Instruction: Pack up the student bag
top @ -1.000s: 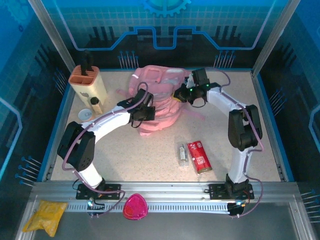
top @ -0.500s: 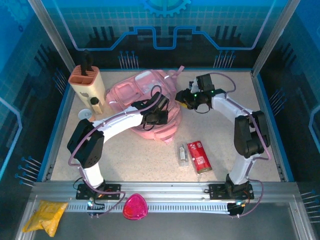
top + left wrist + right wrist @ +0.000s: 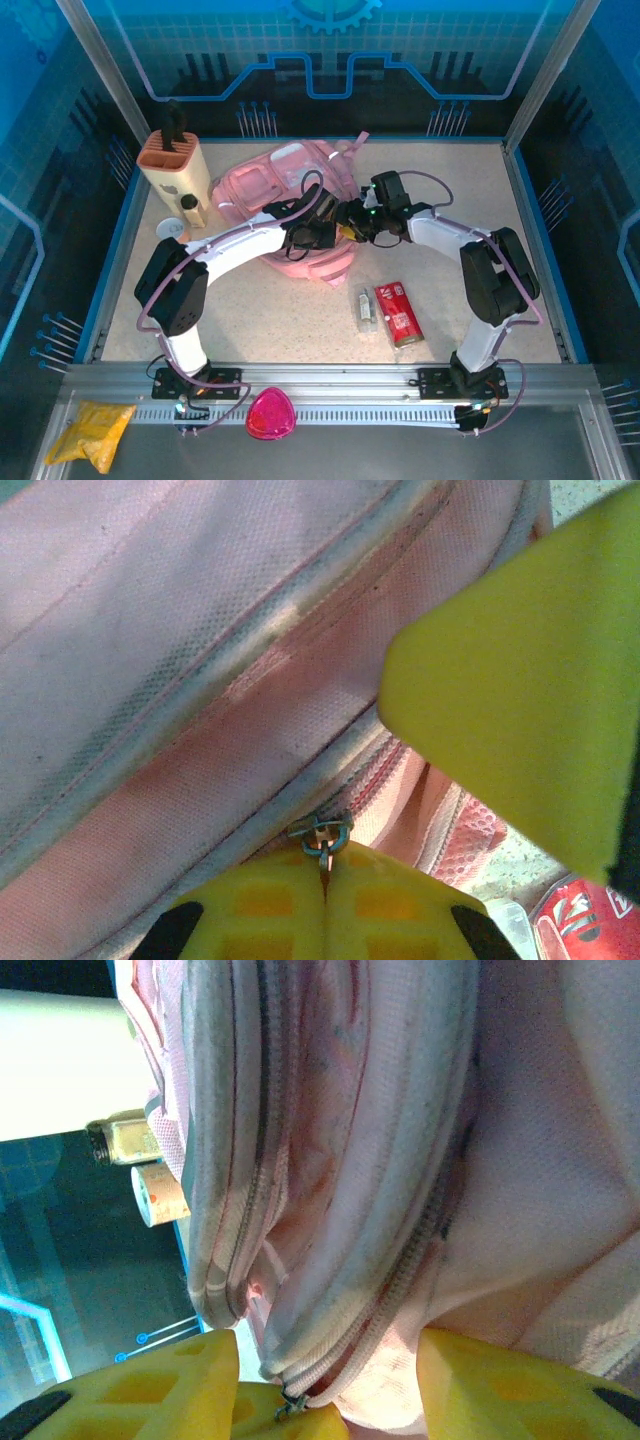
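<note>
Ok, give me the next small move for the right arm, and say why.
Probably close the right gripper on the fabric of the student bag beside the zipper: its jaws stand open astride that seam, while the left gripper is shut on the zipper pull. Bracing the bag should let the zipper slide.

Table (image 3: 260, 320) (speckled) bears student bag (image 3: 270, 180), red packet (image 3: 398, 312), holder (image 3: 175, 165).
</note>
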